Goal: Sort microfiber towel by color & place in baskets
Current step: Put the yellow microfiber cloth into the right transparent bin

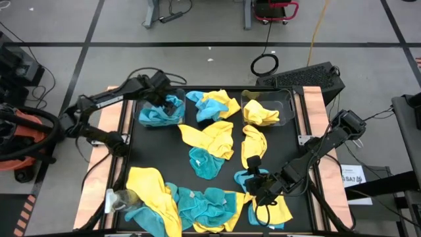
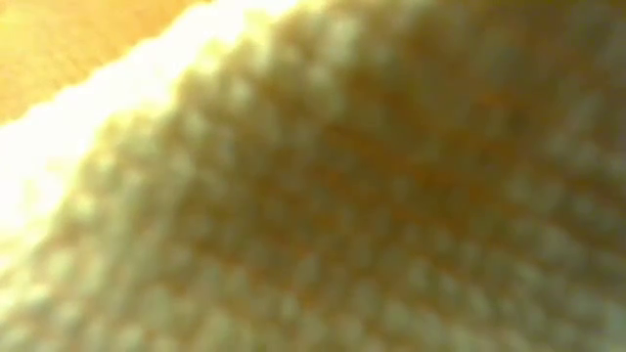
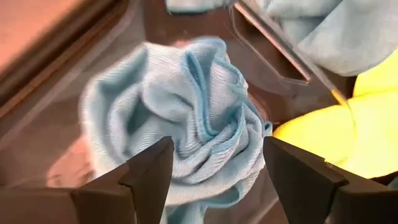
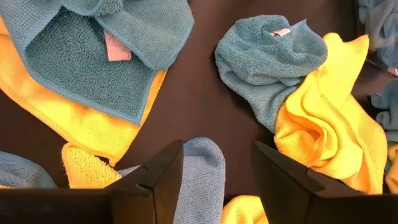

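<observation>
Right gripper is hanging low over the near-right part of the table, fingers spread with nothing pinched, and a teal-blue towel is lying straight ahead in the gap between the tips, bunched up and running lengthwise away from the wrist, so I'd judge the coming move is a plain drop and close. A yellow towel is touching that teal one on one side, so the risk is catching both colours in one pinch. Just beyond sits another teal towel lying against a crumpled yellow one, and a larger teal towel is lying over yellow. More mixed towels are heaped along the near edge and across the middle, spread between the two arms. Farther off, the left gripper is reaching into the far-left basket, fingers wide apart and gripping nothing, with a rumpled teal towel lying loose right below and ahead of them on the clear plastic floor. The far-right basket is holding yellow cloth. The low view is filled by blurred yellow fabric pressed against the lens, so it tells nothing more.
</observation>
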Motion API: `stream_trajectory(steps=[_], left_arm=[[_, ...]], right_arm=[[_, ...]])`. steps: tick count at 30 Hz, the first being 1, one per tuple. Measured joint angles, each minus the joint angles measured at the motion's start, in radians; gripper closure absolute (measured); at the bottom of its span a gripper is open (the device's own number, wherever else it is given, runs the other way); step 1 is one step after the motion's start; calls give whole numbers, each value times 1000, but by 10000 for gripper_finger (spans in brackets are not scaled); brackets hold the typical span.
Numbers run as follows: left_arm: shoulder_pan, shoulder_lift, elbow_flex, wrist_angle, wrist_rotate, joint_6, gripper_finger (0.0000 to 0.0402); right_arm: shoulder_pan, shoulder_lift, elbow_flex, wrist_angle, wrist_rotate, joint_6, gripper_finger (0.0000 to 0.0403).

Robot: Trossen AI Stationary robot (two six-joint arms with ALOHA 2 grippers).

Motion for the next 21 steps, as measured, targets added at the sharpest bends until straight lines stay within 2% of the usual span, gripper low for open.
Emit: stream_trajectory(steps=[10,21], left_arm=[[-53,-194,38,-26,-15,1,146],[-304,-382,38,150,-14,8,146]], right_arm=[[-14,0,0,0,0,-10,222],[-89,0,0,69,-8,-115,222]])
